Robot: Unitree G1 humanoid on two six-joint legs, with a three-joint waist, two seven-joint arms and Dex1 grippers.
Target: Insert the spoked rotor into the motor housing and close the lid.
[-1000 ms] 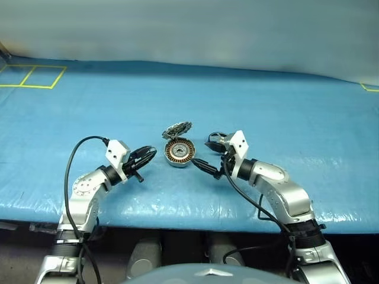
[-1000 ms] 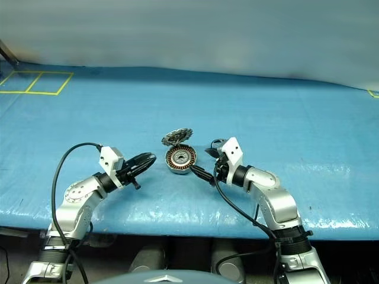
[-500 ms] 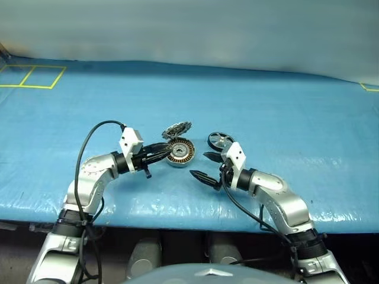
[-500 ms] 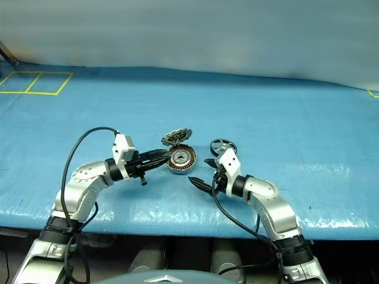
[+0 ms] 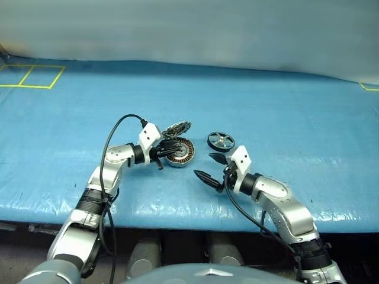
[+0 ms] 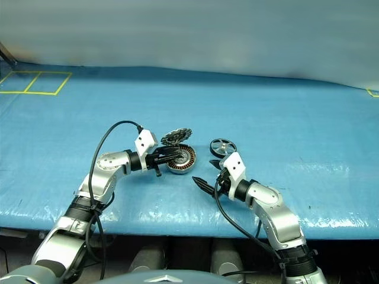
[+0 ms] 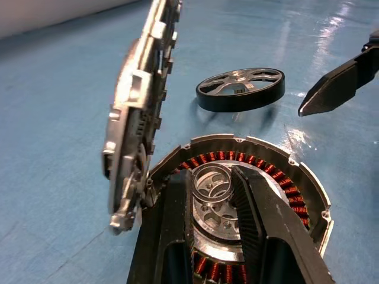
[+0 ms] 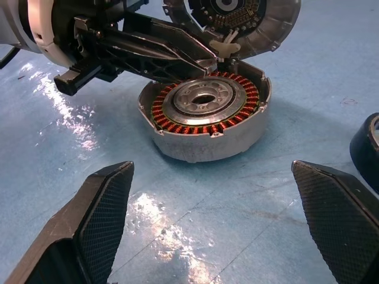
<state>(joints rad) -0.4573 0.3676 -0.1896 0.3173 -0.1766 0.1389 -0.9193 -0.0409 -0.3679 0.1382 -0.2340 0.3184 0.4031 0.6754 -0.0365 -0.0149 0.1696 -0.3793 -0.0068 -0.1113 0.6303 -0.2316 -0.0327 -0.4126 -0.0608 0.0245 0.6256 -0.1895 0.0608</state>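
Observation:
The motor housing [image 5: 179, 152] stands on the blue table, its copper windings and grey centre showing. Its toothed lid [image 5: 176, 128] is raised on the hinge at the far side, nearly upright. The spoked rotor [image 5: 221, 141] lies flat on the table just right of the housing, with nothing touching it. My left gripper [image 5: 173, 149] reaches over the housing's left rim beside the lid. Its fingers [image 7: 266, 225] are a narrow gap apart with a small metal ring between them. My right gripper [image 5: 204, 165] hovers wide open in front of the housing and rotor, empty.
The blue cover [image 5: 296, 106] stretches far to both sides and behind. Yellow tape squares [image 5: 32, 76] mark the far left corner. The table's front edge [image 5: 177, 214] runs just below both arms. A black cable [image 5: 115, 133] loops above the left forearm.
My left gripper has swung right from open table to lie over the housing. My right gripper has drawn back toward the front edge, uncovering the rotor. Housing, lid and rotor stayed put.

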